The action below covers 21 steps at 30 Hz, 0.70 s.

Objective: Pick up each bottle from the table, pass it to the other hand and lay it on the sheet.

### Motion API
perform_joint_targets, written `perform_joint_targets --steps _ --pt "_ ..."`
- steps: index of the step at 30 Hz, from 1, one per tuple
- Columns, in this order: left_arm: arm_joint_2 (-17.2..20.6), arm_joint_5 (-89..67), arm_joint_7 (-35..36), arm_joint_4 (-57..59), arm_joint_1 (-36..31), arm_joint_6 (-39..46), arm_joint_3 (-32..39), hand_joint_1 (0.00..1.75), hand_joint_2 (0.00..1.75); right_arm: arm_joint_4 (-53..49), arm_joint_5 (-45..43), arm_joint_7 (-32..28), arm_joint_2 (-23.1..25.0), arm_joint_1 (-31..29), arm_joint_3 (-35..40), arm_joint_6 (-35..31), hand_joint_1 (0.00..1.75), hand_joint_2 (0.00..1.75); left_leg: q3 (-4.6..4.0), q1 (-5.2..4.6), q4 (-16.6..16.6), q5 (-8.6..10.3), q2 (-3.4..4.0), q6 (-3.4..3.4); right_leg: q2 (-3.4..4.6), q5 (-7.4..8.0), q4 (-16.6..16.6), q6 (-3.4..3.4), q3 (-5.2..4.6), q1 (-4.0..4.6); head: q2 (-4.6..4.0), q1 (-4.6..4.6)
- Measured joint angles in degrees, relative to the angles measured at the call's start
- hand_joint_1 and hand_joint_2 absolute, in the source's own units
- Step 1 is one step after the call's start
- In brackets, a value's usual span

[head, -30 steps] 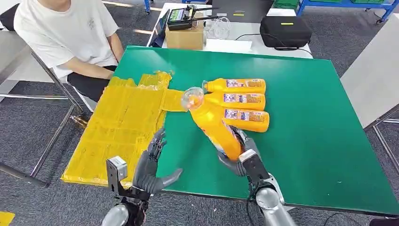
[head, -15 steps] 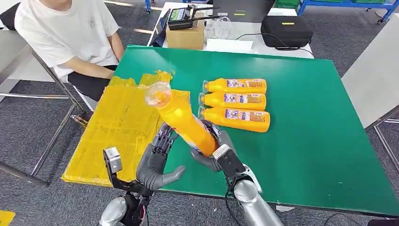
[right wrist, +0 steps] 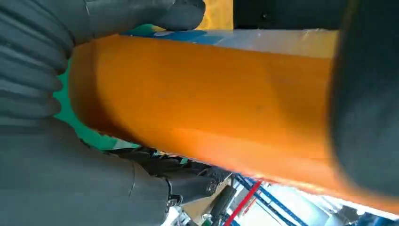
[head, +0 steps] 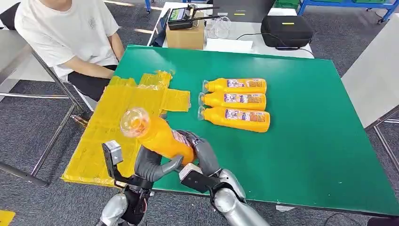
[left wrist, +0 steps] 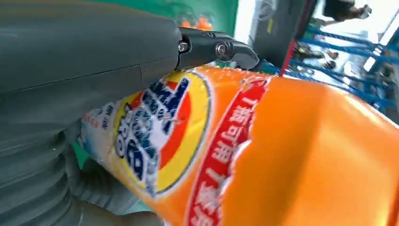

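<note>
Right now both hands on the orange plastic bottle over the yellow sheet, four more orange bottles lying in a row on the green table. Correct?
One error: the head view shows three orange bottles in the row, not four. Both the left hand and right hand are on the orange plastic bottle near the yellow sheet edge.

Both arms: silver rounded shells at the forearm, black section toward the wrist. Left hand (head: 149, 165): dark grey, thick smooth thumb, darker segmented fingers. Right hand (head: 200, 155): same grey build, ribbed cover behind the palm, small silver screws on the black finger links. Boxy silver camera module (head: 112, 153) on a black bracket at the left wrist. Black cable along the right forearm.
</note>
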Motion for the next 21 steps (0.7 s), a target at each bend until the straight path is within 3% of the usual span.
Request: perform_joint_targets --steps 8,9,10,21 --pt "0.0 0.2 0.9 0.5 -0.4 1.8 0.2 0.0 1.75 1.2 0.2 1.0 0.0 -0.7 1.8 -0.8 1.75 1.75 -0.02 0.0 0.0 0.0 0.0 0.0 0.0 0.0 0.0 0.0 -0.06 0.01 0.0 0.02" --pt "0.0 -0.6 0.2 0.5 -0.5 2.6 0.1 0.12 1.75 1.4 0.1 1.0 0.0 -0.8 2.1 -1.0 1.75 1.75 -0.03 0.0 0.0 0.0 0.0 0.0 0.0 0.0 0.0 0.0 -0.07 0.01 0.0 0.02" --pt "0.0 -1.1 -0.2 0.6 -0.7 3.0 0.0 1.75 1.75 1.5 0.0 1.0 0.0 -0.9 2.5 -1.0 1.75 1.75 -0.04 0.0 0.0 0.0 0.0 0.0 0.0 0.0 0.0 0.0 -0.07 0.01 0.0 0.02" --pt "0.1 3.9 -1.0 0.4 -0.6 0.6 1.1 1.75 1.75 3.3 -1.0 0.6 0.4 -2.4 3.9 -1.3 1.75 1.75 -0.04 0.0 0.0 0.0 0.01 0.0 0.01 0.0 0.0 0.0 -0.08 0.01 0.0 0.02"
